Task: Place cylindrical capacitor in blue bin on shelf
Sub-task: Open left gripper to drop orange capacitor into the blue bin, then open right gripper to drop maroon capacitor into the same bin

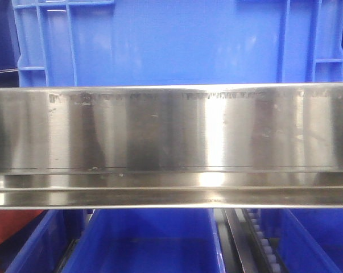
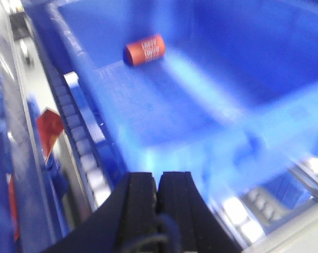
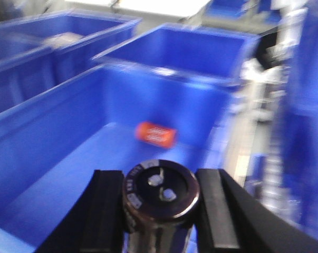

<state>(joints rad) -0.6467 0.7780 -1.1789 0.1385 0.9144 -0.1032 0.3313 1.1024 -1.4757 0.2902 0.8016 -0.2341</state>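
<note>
Capacitor held over the bin

The right gripper (image 3: 160, 196) squeezes the capacitor (image 3: 160, 192) upright, above the blue bin (image 3: 53, 126), so it can drop in beside an orange can (image 3: 156, 134). The left gripper (image 2: 157, 197) is pressed closed, holding nothing.

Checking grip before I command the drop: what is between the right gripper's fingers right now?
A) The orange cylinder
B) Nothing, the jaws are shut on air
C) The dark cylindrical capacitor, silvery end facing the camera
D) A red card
C: in the right wrist view the right gripper clamps the cylindrical capacitor, while the orange cylinder lies loose on the blue bin floor.
</note>
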